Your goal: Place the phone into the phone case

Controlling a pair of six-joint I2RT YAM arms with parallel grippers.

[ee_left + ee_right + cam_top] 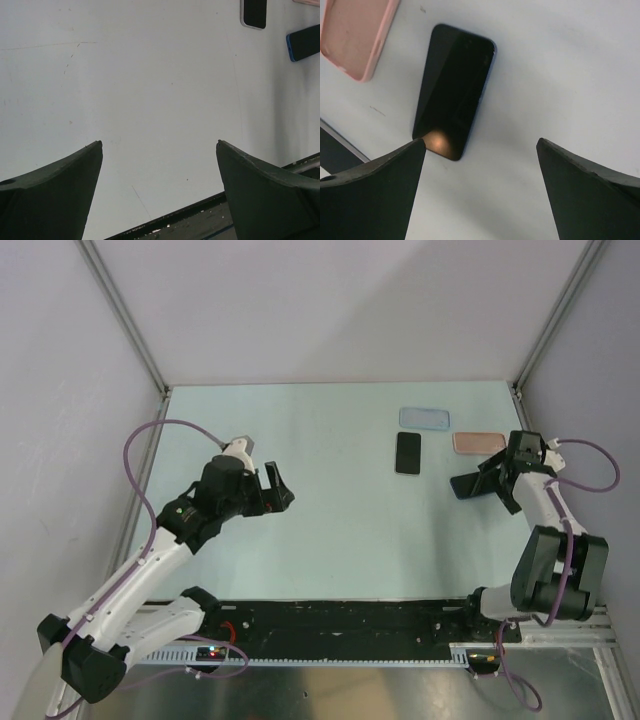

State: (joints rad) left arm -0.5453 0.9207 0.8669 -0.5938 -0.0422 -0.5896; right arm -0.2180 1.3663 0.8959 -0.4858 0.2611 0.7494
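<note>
The phone case (424, 418), a translucent light-blue shell, lies at the back right of the table. Just in front of it lies a black phone with a pale rim (408, 452) (254, 12). Another black phone, blue along its sides (468, 485) (305, 42) (454, 85), lies further right. My right gripper (497, 483) (480, 140) hovers over its near end, open and empty. My left gripper (278, 486) (159, 142) hangs open and empty over bare table at the left, far from both phones.
An empty pink case (478, 442) (355, 35) lies behind the blue-sided phone, near the right wall. A black rail (340, 615) (200, 212) runs along the table's front edge. Grey walls and metal frame posts (520, 390) close in the table.
</note>
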